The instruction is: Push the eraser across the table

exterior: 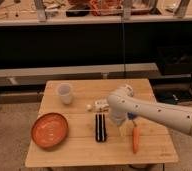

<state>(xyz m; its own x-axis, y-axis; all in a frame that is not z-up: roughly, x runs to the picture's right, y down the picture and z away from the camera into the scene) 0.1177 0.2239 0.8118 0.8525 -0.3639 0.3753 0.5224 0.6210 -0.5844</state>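
**Gripper set low beside the eraser, on its right flank**

Whether the gripper [117,121] is open or closed cannot be told; its tip is hidden under the bulky white wrist. It hangs down close to the table [154,150], just right of the eraser [100,128]. Contact between the 2 cannot be confirmed.

The eraser lies near the middle of the slatted top, its long axis running front to back. That presents its broad side to the gripper. This placement looks deliberate: a sideways sweep against the long flank would slide the block leftward without spinning it, provided the push lands near mid-length.

The arm [159,114] reaches in from the right edge of the view, low over the boards, with the gripper pointing straight down.

Around it, 1 carrot [135,139] lies just right of the gripper, behind the likely push. A small white box [103,104] sits just beyond the eraser's far end. An orange bowl [49,130] occupies the front left, in the path of a long leftward slide. A white cup [65,93] stands at the back left, well apart.
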